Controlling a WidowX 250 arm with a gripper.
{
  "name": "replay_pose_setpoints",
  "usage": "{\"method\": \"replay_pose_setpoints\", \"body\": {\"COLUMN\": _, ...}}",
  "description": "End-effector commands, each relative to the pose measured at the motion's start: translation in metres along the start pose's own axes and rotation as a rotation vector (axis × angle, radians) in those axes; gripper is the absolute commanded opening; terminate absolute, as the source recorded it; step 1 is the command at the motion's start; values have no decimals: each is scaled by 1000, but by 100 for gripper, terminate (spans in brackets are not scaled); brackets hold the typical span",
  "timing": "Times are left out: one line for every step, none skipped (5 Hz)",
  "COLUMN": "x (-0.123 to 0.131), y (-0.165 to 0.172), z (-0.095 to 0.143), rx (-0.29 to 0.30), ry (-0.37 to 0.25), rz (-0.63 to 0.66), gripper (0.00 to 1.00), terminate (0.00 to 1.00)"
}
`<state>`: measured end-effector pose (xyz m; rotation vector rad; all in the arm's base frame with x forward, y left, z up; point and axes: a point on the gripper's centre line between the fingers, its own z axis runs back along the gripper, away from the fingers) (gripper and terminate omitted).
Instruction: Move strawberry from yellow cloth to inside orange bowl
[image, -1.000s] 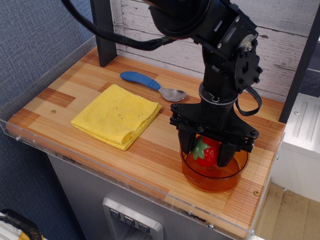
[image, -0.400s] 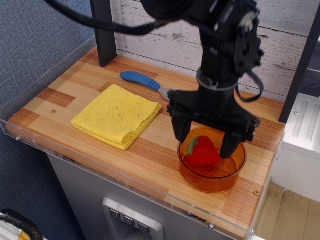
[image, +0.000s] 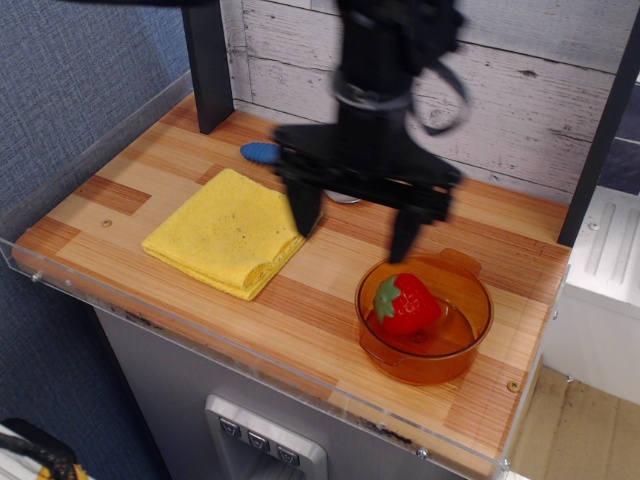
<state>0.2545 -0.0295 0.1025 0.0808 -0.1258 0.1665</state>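
The red strawberry (image: 407, 303) with its green cap lies inside the orange bowl (image: 470, 331) at the right front of the table. The folded yellow cloth (image: 231, 231) lies bare at the left. My gripper (image: 353, 225) is open and empty. It hangs above the table between the cloth and the bowl, up and to the left of the bowl, with its two black fingers (image: 303, 211) spread wide. It touches nothing.
A spoon with a blue handle (image: 261, 152) lies behind the cloth, its bowl hidden behind my gripper. A black post (image: 207, 65) stands at the back left. A clear plastic rim (image: 250, 345) runs along the table's front and left edges.
The gripper let go of the strawberry, which now rests in the bowl. The open gripper rose and moved left, away from the bowl.
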Motion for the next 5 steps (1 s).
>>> {"method": "replay_pose_setpoints", "body": {"x": 5, "y": 75, "z": 19, "rx": 63, "ry": -46, "rz": 157, "gripper": 100, "terminate": 0}}
{"method": "replay_pose_setpoints", "body": {"x": 6, "y": 109, "z": 13, "rx": 85, "ry": -39, "rz": 235, "gripper": 100, "terminate": 0}}
{"method": "replay_pose_setpoints", "body": {"x": 4, "y": 133, "z": 15, "rx": 111, "ry": -38, "rz": 303, "gripper": 100, "terminate": 0}}
{"method": "replay_pose_setpoints", "body": {"x": 0, "y": 148, "z": 9, "rx": 122, "ry": -32, "rz": 349, "gripper": 100, "terminate": 0}}
{"method": "replay_pose_setpoints", "body": {"x": -2, "y": 150, "z": 12, "rx": 112, "ry": -35, "rz": 354, "gripper": 100, "terminate": 100}}
